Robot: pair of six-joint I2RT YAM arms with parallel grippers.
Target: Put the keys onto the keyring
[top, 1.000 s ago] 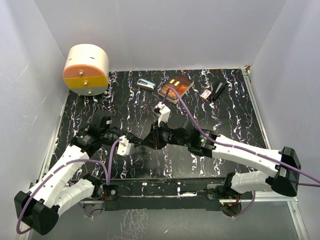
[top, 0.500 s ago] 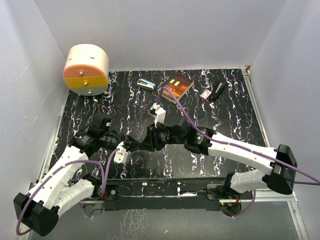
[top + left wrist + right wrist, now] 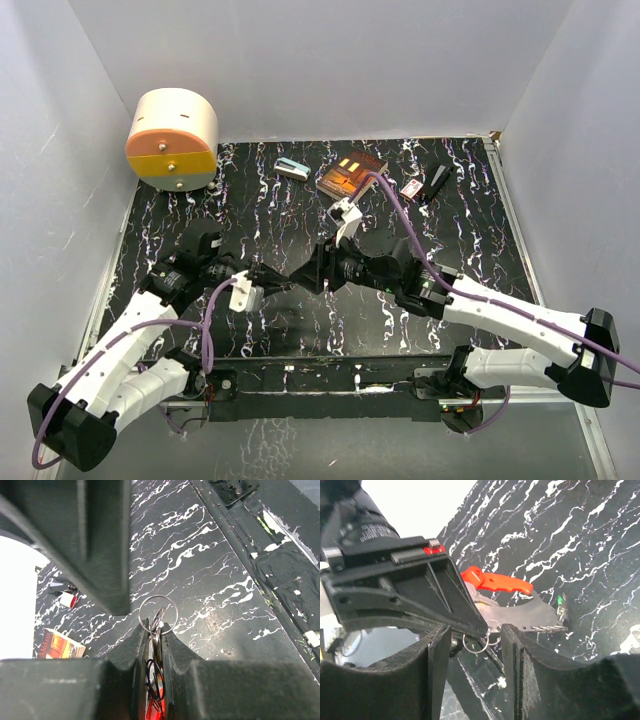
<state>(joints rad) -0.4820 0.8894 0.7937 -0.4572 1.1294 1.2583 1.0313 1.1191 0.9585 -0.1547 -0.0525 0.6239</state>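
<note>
Keys (image 3: 496, 582), one red head showing, mid-frame, pinched in the left gripper (image 3: 155, 630), one keyring (image 3: 158, 614) protruding past its tips; right gripper (image 3: 476, 630) spread. One book (image 3: 350, 172), one teal box (image 3: 291, 168), one red box (image 3: 411, 189) upper centre; print unreadable.

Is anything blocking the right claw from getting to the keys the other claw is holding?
No, nothing visible blocks it. The right gripper is open and points straight at the keys, which sit just beyond its jaws. The left gripper pinches the keys from the other side.
</note>
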